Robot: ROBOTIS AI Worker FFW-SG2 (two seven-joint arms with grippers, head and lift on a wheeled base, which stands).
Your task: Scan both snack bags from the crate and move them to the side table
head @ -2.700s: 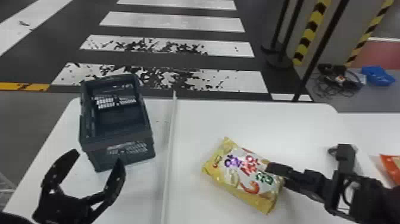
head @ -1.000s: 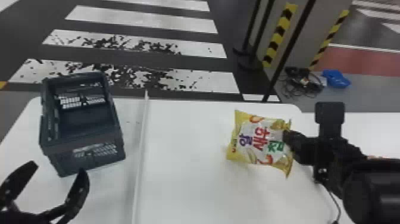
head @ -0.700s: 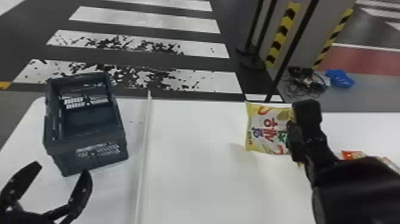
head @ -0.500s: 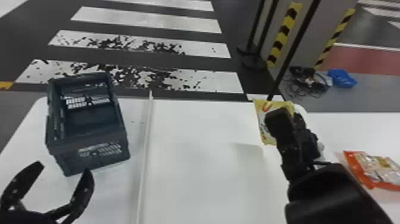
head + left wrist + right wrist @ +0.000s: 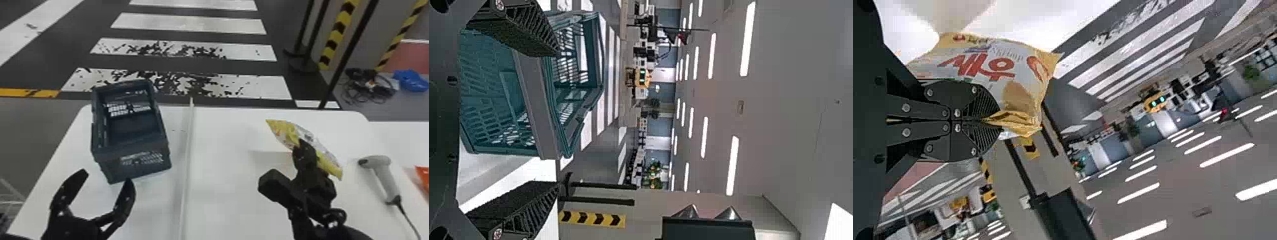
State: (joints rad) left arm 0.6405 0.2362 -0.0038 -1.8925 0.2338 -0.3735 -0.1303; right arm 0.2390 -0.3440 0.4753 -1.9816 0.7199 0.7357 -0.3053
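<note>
One snack bag (image 5: 314,145) is clamped in the right gripper (image 5: 994,120), its claw closed on the foil, and it hangs over the white table (image 5: 223,204) on the near side of the far right corner. Half a second ago the arm hid most of it in the head view; now it has come back inward and turned nearly edge-on, slanting down toward the scanner (image 5: 384,175), which stands apart from it. That turn looks like a search for the printed code (whether it has been read, I cannot tell), so the sensible next move is to present that face squarely, or carry the bag rightward if the scan is done. An orange packet (image 5: 424,174) at the right edge is probably the other bag. The left gripper (image 5: 107,177) waits with fingers spread near the crate (image 5: 137,161). Too hard a twist could let the pinched edge slip.
</note>
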